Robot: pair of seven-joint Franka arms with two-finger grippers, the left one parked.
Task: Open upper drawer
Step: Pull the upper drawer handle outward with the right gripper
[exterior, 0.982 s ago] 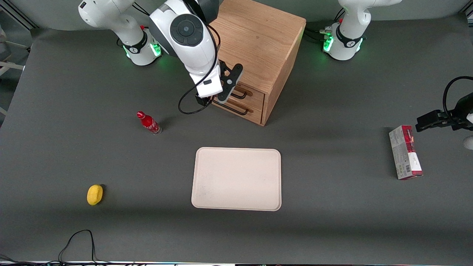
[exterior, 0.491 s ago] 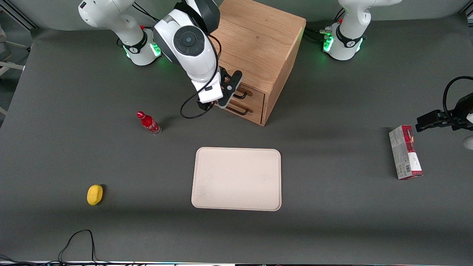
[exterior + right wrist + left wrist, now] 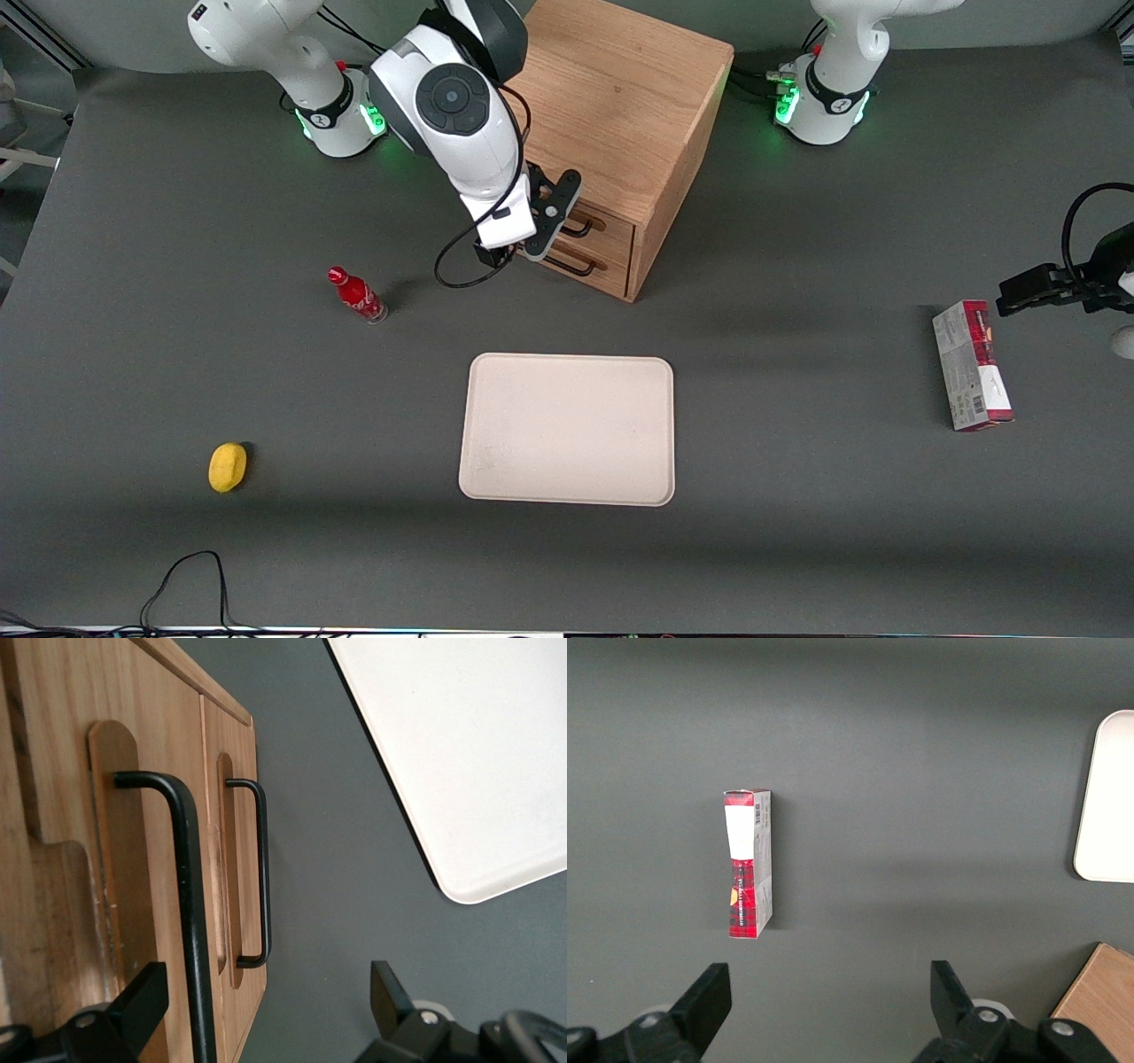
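Note:
The light oak cabinet (image 3: 620,106) stands near the arms' bases with both drawers pushed in. The upper drawer (image 3: 611,223) (image 3: 166,735) carries a thin black wire handle (image 3: 580,230) (image 3: 188,904); the lower drawer's handle (image 3: 576,264) (image 3: 264,877) is just below it. My right gripper (image 3: 539,244) (image 3: 266,1019) is open in front of the upper drawer. The upper handle's bar runs between its fingers, close to one fingertip (image 3: 142,1001), and nothing is gripped.
A cream tray (image 3: 567,430) (image 3: 461,753) lies nearer the front camera than the cabinet. A red bottle (image 3: 357,295) and a yellow object (image 3: 227,467) sit toward the working arm's end. A red and white box (image 3: 972,365) (image 3: 749,864) lies toward the parked arm's end.
The right arm has stayed at the cabinet front, keeping the open gripper at the upper handle. Over the last half second it has barely moved.

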